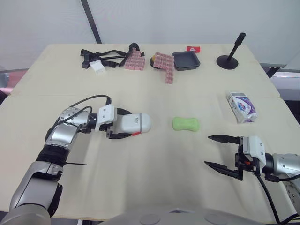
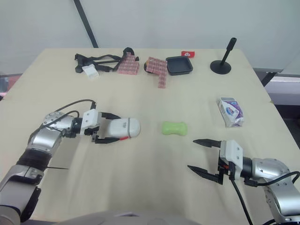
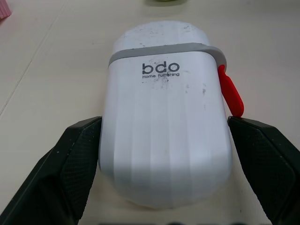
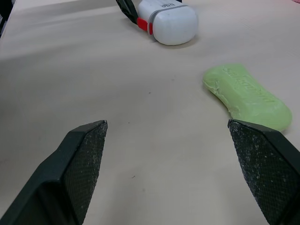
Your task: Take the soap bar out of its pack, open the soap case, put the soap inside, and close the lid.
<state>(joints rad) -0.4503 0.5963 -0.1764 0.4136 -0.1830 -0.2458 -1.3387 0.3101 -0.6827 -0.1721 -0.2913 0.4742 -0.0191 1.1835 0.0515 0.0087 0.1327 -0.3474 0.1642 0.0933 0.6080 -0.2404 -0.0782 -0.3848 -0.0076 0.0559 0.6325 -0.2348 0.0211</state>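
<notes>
Left hand (image 1: 129, 124): fingers spread wide with the pads set against both long flanks of the soap case (image 1: 133, 123), gripping it where it lies on its side on the table (image 1: 140, 187), at 9 o'clock from the soap. The case is white moulded plastic, a rounded capsule with faint lengthwise ribs, a grey band (image 3: 164, 49) marking the lid seam and a red tab (image 3: 230, 89) at one side. The lid is shut. Judged rigid, light and slick, so the flat flanks are the sound hold, leaving band and tab free. The soap bar (image 1: 185, 123) lies bare near table centre, well apart from both hands. It is pale green, waxy and waisted like a bone, with slightly ragged edges. Judged firm and light but liable to skid — best pinched across the narrow waist. Right hand (image 1: 208, 150): at 5 o'clock from the soap, fingers wide apart and empty. The pack (image 1: 242, 107), white and purple, lies at 2 o'clock from the soap.
</notes>
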